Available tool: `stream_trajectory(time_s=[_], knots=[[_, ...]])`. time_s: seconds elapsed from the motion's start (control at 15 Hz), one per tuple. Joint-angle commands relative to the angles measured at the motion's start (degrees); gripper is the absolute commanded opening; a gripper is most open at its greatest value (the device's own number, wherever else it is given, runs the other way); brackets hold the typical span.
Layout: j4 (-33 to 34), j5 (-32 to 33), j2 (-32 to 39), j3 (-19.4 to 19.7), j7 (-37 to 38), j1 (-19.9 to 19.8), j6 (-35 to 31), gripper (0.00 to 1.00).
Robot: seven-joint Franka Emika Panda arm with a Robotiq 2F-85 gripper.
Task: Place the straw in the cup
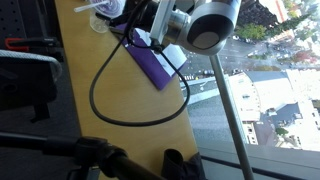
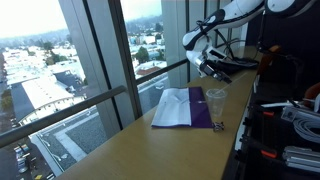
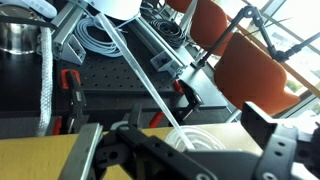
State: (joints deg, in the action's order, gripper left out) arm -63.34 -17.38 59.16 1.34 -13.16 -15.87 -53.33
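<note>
Your claw (image 3: 180, 138) hangs above the cup (image 2: 215, 101), jaws wide apart and gripping nothing. The straw (image 3: 140, 70) leans with its lower end inside the cup, so placement looks done; next, lift straight up from the cup without brushing the straw.

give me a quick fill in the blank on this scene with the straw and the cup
1. The thin straw is ___ in colour.
2. The clear cup stands on the table next to a white and ___ folder.
3. In the wrist view the fingers stand ___, gripping nothing.
4. The cable looped over the table is ___.

Missing words: white; purple; open; black
</note>
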Motion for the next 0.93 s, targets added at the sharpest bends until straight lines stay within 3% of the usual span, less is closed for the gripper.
stream_trajectory(time_s=[0.0,0.87], knots=[[-8.92,1.99,-7.46,0.14,-3.91,-0.01,-3.55,1.0],[-27.03,11.13,-18.37,0.13,-11.35,0.61,-12.57,1.0]])
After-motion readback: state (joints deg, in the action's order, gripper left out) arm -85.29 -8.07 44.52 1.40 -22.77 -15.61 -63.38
